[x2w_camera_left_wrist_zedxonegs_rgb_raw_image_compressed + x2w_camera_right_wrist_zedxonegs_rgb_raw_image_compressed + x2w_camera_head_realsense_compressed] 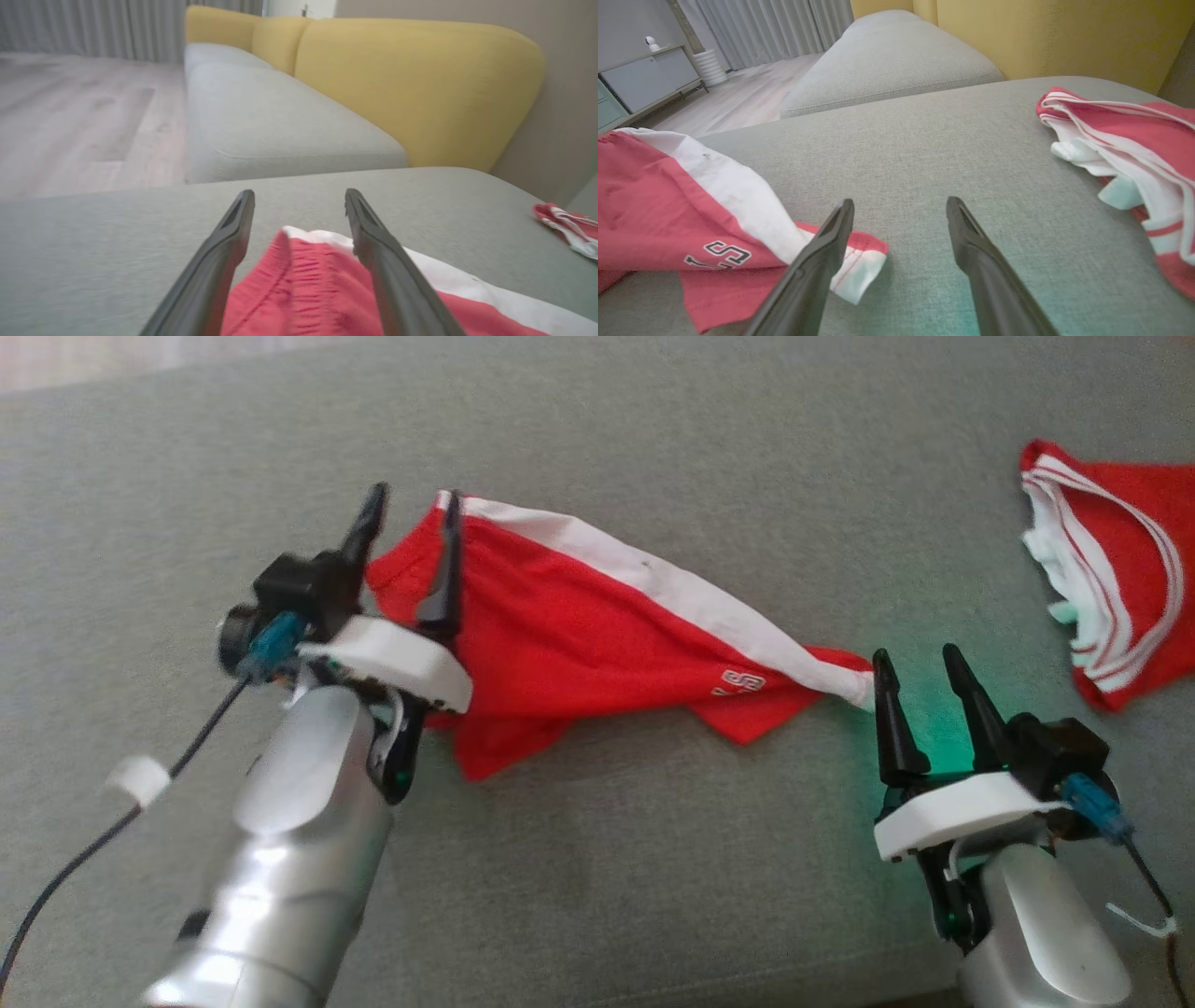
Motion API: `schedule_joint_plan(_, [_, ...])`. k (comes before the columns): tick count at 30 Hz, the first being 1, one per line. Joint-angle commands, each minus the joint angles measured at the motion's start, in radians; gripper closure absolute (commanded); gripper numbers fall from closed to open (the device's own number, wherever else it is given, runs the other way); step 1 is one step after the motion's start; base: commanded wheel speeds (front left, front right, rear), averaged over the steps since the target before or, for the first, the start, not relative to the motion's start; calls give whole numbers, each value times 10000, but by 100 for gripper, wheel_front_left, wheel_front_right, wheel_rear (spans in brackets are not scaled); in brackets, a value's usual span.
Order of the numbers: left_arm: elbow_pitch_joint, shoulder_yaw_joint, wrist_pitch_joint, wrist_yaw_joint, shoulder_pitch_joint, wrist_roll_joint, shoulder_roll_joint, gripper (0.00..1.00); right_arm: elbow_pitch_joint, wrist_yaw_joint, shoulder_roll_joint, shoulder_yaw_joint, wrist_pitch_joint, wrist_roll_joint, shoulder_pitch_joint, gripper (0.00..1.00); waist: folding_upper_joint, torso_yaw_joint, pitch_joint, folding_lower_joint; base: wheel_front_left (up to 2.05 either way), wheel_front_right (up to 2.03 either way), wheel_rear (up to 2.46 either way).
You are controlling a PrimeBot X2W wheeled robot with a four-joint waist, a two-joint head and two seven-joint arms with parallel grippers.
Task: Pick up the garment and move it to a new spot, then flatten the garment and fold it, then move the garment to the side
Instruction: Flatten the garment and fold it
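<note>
Open-jawed left gripper (414,497) is straddling garment (579,635) | right gripper (917,655) is gaping beside its other end, holding nothing | garment is lying twisted; flattening, folding, side-move apparently remaining

Red garment (560,644), white stripe, stretched out rumpled on grey cushion (653,476).

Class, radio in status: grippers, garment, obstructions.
Left gripper open, jaws astride red-and-white fabric garment. Right gripper open beside it. Second red striped garment apart.
</note>
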Motion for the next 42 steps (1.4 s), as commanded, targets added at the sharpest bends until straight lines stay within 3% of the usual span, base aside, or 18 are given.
schedule_joint_plan(1, [149, -322, 177, -53, -671, -659, 256, 0, -319, -7, -23, 296, -65, 106, -267, 0, 0, -409, 345, -3, 0, 0, 0])
schedule_joint_plan(5, [898, -1293, 766, -55, -1344, -1785, 650, 0, -338, -7, -22, 341, -65, 214, -292, 0, 0, -623, 465, -3, 0, 0, 0])
schedule_joint_plan(10, [1828, -1577, 680, -56, -1774, -2436, 995, 0, -402, -7, -21, 302, -65, 257, -248, 0, 0, -710, 475, -3, 0, 0, 0])
schedule_joint_plan(14, [2224, -1819, 753, -56, -1895, -2656, 910, 0, -400, -7, -21, 284, -65, 261, -223, 0, 0, -659, 464, -3, 0, 0, 0])
schedule_joint_plan(21, [1589, -2818, 1055, -57, -1871, -4095, 807, 0, -326, -7, -21, 491, -65, 353, -282, 0, 0, -495, 450, -3, 0, 0, 0])
schedule_joint_plan(22, [1476, -2927, 979, -57, -1866, -4286, 880, 13, -315, -7, -21, 530, -65, 363, -296, 0, 0, -479, 445, -3, 0, 0, 0])
schedule_joint_plan(24, [1335, -3178, 746, -57, -1872, -4515, 1032, 97, -280, -7, -21, 575, -65, 379, -309, 0, 0, -437, 415, -3, 0, 0, 0])
schedule_joint_plan(31, [891, -3715, 20, -57, -1259, -5362, 1218, 100, -156, -7, -21, 309, -65, 361, 35, 0, 0, 282, -192, -3, 0, 0, 0])
schedule_joint_plan(39, [49, -4161, -154, -57, 640, -5942, 1564, 100, 83, -7, -20, 299, -65, 616, 627, 0, 0, 1384, -1310, -3, 0, 0, 0])
schedule_joint_plan(42, [-476, -3895, -159, -57, 1446, -5918, 1705, 100, 114, -7, -20, 365, -65, 750, 766, 0, 0, 1556, -1602, -3, 0, 0, 0])
